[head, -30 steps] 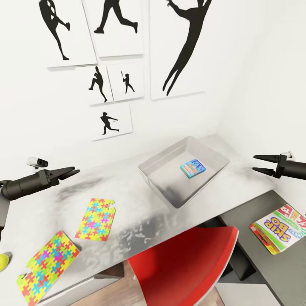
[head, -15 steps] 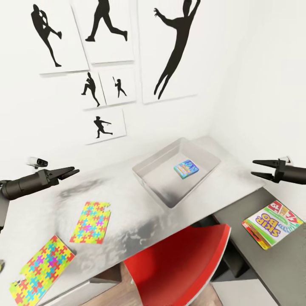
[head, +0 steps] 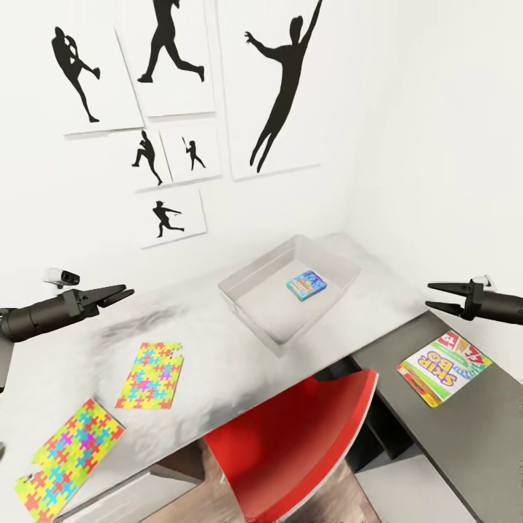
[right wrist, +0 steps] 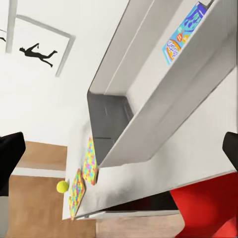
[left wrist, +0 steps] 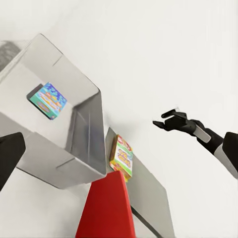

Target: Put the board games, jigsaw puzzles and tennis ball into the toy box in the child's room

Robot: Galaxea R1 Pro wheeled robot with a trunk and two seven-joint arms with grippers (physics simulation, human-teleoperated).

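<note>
One blue board game [head: 306,285] is lying in the toy box [head: 247,299]; the view is swinging rightward toward the SKIP BO box [head: 443,358] on the bench [head: 211,341], suggesting it is next. Left end effector [head: 116,294] and right end effector [head: 438,297] are hovering open, empty.

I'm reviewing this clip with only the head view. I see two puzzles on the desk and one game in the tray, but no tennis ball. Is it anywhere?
Observer: Yes. The right wrist view shows the ball near the end of the desk, beside the outer puzzle.
Operator: The left tool looks edge-on to me. Is it holding anything?
Observer: No. In the left wrist view one finger sits at the frame's edge, well off centre. Nothing is gripped beside it, and the tray lies ahead.
</note>
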